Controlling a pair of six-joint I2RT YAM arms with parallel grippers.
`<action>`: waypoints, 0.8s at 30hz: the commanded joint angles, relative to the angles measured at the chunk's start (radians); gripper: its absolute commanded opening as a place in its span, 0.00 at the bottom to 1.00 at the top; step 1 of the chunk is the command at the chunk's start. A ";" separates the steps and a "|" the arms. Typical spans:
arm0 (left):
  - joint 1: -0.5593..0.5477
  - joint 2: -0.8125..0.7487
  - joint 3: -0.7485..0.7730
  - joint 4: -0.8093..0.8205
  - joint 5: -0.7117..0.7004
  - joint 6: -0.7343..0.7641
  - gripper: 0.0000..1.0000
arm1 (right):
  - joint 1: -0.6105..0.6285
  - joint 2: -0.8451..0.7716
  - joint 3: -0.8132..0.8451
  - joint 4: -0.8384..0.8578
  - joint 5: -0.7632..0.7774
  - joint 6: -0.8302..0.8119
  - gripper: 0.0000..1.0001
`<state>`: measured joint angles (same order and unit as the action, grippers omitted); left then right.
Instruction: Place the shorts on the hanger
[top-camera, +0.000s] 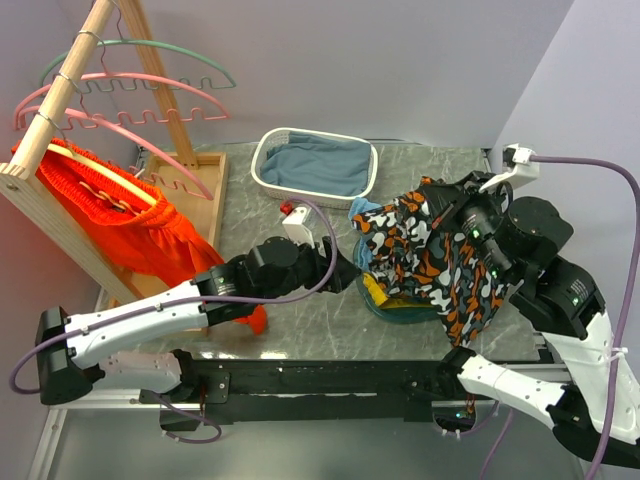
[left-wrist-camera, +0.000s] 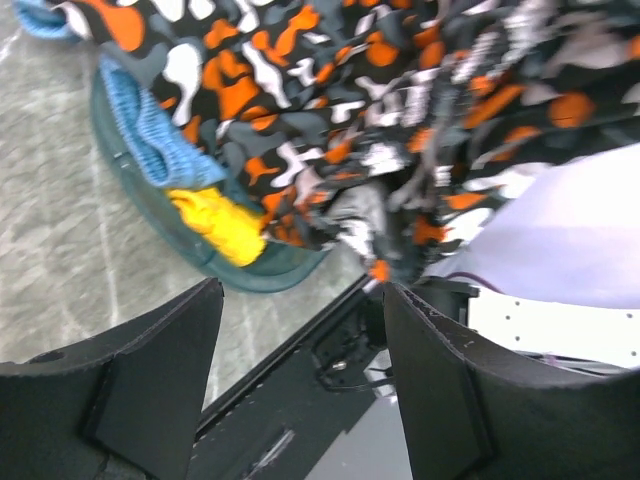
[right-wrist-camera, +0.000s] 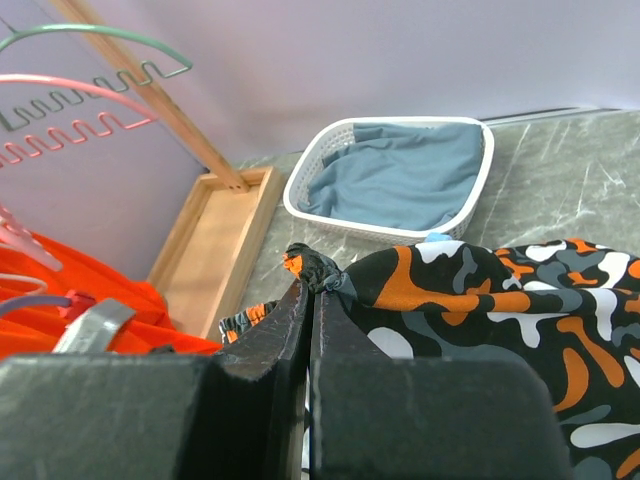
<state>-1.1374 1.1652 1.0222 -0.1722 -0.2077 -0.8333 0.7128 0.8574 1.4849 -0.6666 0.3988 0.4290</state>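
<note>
The grey marbled counter (top-camera: 300, 325) fills the scene. At its far left a wooden rack (top-camera: 60, 115) leans up, with an orange garment (top-camera: 110, 215) hung from its top rail.

The right arm (top-camera: 545, 265) reaches in from the right. The left arm (top-camera: 150, 312) stretches across the middle of the counter towards it.

The shorts (top-camera: 440, 260) are at the right centre, bunched and hanging from the right arm's jaws. The right wrist view shows the right jaws closed tight on a dark fold at the shorts' edge, with the rest of the fabric trailing off to the right.

The left jaws are spread wide with nothing between them. They point at the lower part of the shorts and stop just short of it.

A white basket (top-camera: 262, 172) at the back of the counter holds a grey-blue cloth (top-camera: 320, 165).

A dark teal dish (left-wrist-camera: 130, 205) sits under the shorts. I cannot tell whether the shorts touch it. A blue cloth (left-wrist-camera: 150, 135) and a yellow cloth (left-wrist-camera: 215, 222) lie in the dish.

Two pink hangers (top-camera: 150, 80) hang on the rack's top rail under a green hanger (top-camera: 170, 45), well apart from the shorts.
</note>
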 joint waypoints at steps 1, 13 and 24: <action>0.001 0.020 0.039 0.057 0.048 0.008 0.70 | -0.003 -0.003 0.021 0.058 -0.014 -0.001 0.00; -0.005 0.240 0.188 0.054 0.074 0.163 0.67 | -0.003 -0.003 0.023 0.053 -0.058 0.004 0.00; -0.004 0.358 0.257 0.142 0.085 0.198 0.67 | -0.004 0.020 0.061 0.050 -0.113 -0.009 0.00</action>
<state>-1.1385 1.4960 1.2209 -0.1143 -0.1490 -0.6689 0.7128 0.8661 1.4872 -0.6666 0.3092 0.4294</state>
